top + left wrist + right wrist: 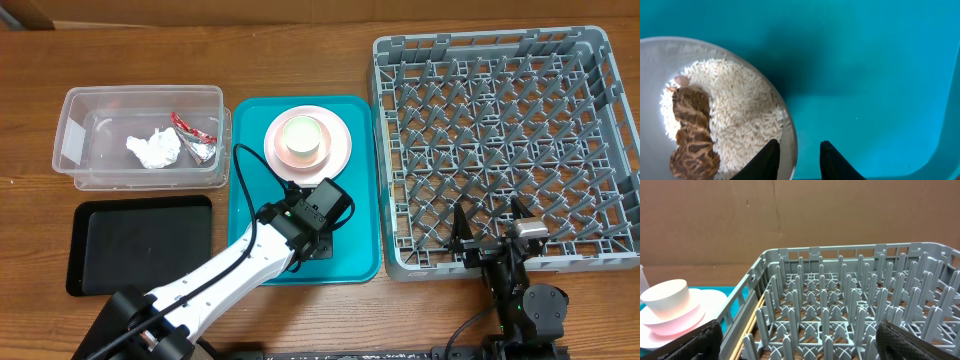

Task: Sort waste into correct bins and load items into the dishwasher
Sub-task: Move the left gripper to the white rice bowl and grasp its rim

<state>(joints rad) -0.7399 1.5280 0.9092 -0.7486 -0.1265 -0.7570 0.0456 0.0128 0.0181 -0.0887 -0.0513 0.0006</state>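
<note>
The left arm's spread fingers (767, 161) straddle the round white bowl's (660, 60) rim, its rice (745, 110) and brown scraps (690, 135) lying leftward.

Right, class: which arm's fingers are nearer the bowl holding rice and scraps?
Left. The left gripper straddles the rim of the bowl on the teal tray, fingers open. The right gripper sits at the near edge of the dish rack.

We see a left arm (225, 268) with a white shell, black joints and a thin black cable alongside. The left gripper (797, 159) has smooth, tapered black fingers. The right arm (525, 305) is black with a silvery wrist block, and the right gripper (799, 339) has pebbled black fingers.
</note>
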